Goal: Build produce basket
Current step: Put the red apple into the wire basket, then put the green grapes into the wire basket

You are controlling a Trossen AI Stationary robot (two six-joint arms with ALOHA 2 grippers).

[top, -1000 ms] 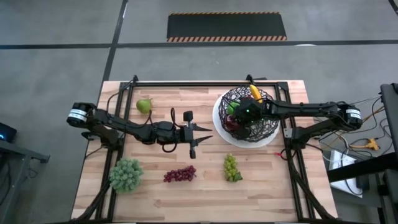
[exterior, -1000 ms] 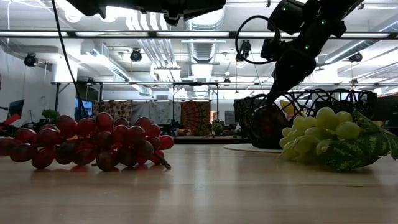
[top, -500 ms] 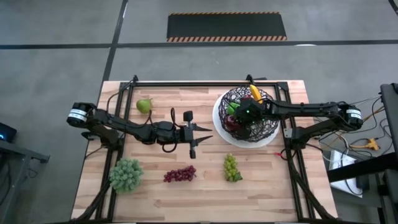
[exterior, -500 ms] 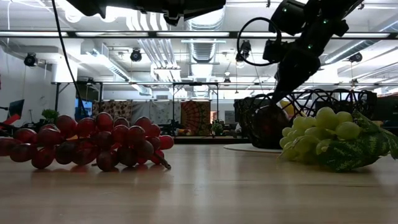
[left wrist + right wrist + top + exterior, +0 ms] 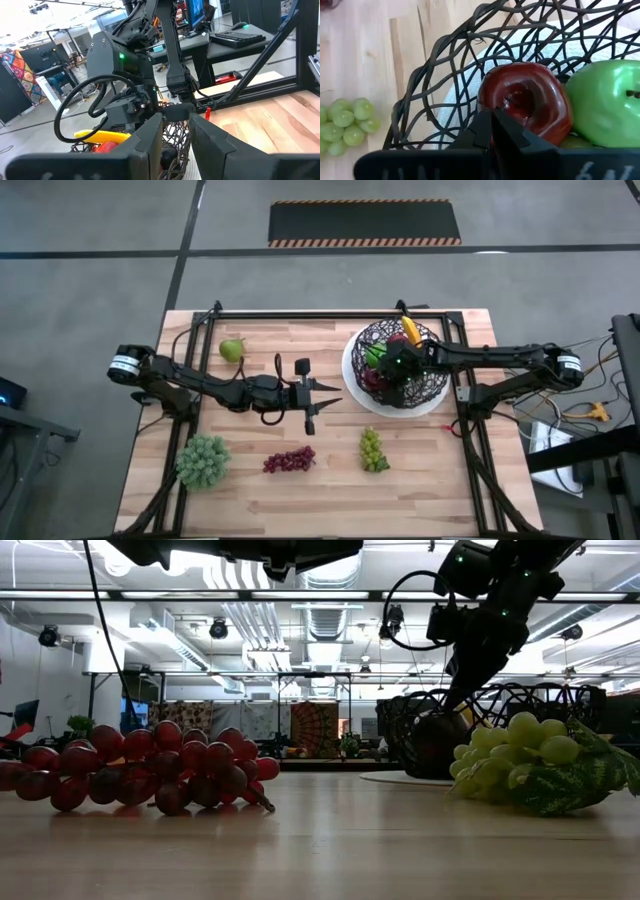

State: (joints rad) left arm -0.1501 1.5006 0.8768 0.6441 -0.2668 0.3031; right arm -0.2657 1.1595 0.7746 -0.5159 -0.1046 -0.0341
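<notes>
- While hanging inside the round black wire-mesh basket (image 5: 432,385) at 2 o'clock on the pale wooden table (image 5: 440,470), points the right gripper (image 5: 492,122) down at a glossy dark-red apple (image 5: 530,100); jaws together with nothing between them, which suggests the fruit is already let go.
- Sits low against the mesh wall, that red apple, at the basket's 8 o'clock, touching a bright green apple (image 5: 605,100) beside it; likely put there because the curved wall stops it rolling.
- Lies at the basket's 12 o'clock rim, a yellow banana (image 5: 410,328), probably propped there to leave the floor for rounder fruit.
- Carries the mesh on a white round plate (image 5: 350,370), so small pieces cannot drop through.
- Hovers near the table's centre, the left gripper (image 5: 322,402), jaws apart and empty, aimed toward 3 o'clock; apparently parked clear of the basket while the other arm works there.
- Waits outside the basket: a green pear (image 5: 232,349) at 10 o'clock, a bunch of purple grapes (image 5: 289,460) at 6 o'clock, a bunch of pale green grapes (image 5: 372,448) at 5 o'clock.
- Leaves the frilly pale-green leafy bunch (image 5: 203,461) at 8 o'clock.
- Judged roughly half done: three pieces in, four not yet loaded; the pear and purple grapes lie nearest the left arm's reach.
</notes>
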